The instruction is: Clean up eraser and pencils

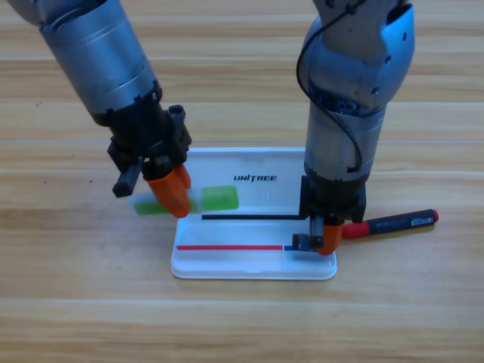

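cleanup under way, nothing stowed yet. left hand (172,195) clamps green pencil (219,198) by pale middle, holding it across left edge of open white case (249,266). right hand (324,236) pinches eraser (301,243) over case's lower right compartment. red-and-black pencil (393,222) lies untouched on surface (76,302), just right of case. judged roughly midway: two items in transit, one left.

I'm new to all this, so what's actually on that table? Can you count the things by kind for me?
Pencils: 2, green pencil and red-capped black pencil
Erasers: 1, eraser
Cases: 1, white case
Total: 4
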Robot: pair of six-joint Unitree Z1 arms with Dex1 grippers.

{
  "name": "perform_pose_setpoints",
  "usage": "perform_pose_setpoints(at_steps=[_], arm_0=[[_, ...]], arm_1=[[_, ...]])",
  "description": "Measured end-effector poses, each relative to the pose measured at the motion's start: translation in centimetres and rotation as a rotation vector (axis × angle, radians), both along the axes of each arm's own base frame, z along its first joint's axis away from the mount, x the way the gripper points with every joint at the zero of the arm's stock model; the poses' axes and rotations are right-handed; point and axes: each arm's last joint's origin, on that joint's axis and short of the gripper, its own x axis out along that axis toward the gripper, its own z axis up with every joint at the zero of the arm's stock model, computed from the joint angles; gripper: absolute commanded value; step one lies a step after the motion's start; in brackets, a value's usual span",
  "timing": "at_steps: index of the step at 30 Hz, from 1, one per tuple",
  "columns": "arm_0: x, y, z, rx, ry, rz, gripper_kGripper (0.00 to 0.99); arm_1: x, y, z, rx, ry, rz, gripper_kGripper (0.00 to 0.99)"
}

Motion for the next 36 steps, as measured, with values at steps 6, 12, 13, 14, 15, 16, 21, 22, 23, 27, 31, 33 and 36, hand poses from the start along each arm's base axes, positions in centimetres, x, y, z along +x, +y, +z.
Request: perform_pose_setpoints(at_steps=[6,12,13,14,15,16,21,22,23,27,31,33,36], arm_0=[[0.0,0.0,0.0,0.000,0.000,-0.002,0.000],[0.0,0.0,0.0,0.001,0.000,-0.006,0.000],[0.0,0.0,0.0,0.001,-0.001,-0.007,0.000],[0.0,0.0,0.0,0.001,-0.001,-0.007,0.000],[0.0,0.0,0.0,0.001,-0.001,-0.008,0.000],[0.0,0.0,0.0,0.001,-0.001,-0.008,0.000],[0.0,0.0,-0.1,0.001,0.000,-0.008,0.000],[0.0,0.0,-0.1,0.002,0.000,-0.008,0.000],[0.0,0.0,-0.2,0.003,0.002,-0.008,0.000],[0.3,-0.5,-1.0,0.002,0.034,-0.012,0.000],[1.5,-1.7,-2.9,0.006,0.075,-0.017,0.000],[2.1,-2.4,-4.1,0.017,0.096,-0.018,0.000],[2.8,-3.1,-5.6,0.032,0.120,-0.022,0.000]], arm_1=[[0.3,0.3,-1.2,-0.020,0.012,0.000,0.347],[0.3,0.3,-1.1,-0.023,0.001,0.000,0.838],[0.3,0.3,-1.1,-0.023,0.000,0.000,0.856],[0.3,0.3,-1.0,-0.023,-0.001,0.000,0.861],[0.3,0.3,-0.9,-0.021,-0.002,0.000,0.861],[0.2,0.2,-0.7,-0.020,-0.003,0.000,0.861],[-1.0,-1.4,2.4,-0.002,-0.016,0.002,0.861],[-1.5,-2.0,3.4,0.004,-0.018,0.007,0.861],[-2.0,-2.7,4.7,0.019,-0.030,0.018,0.861],[-3.5,-5.5,7.3,0.041,-0.052,0.080,0.859],[-2.4,-7.7,6.3,0.000,-0.021,0.119,0.859],[-1.0,-8.6,5.7,-0.009,-0.015,0.101,0.859],[1.2,-9.4,4.5,-0.004,-0.022,0.081,0.853]])
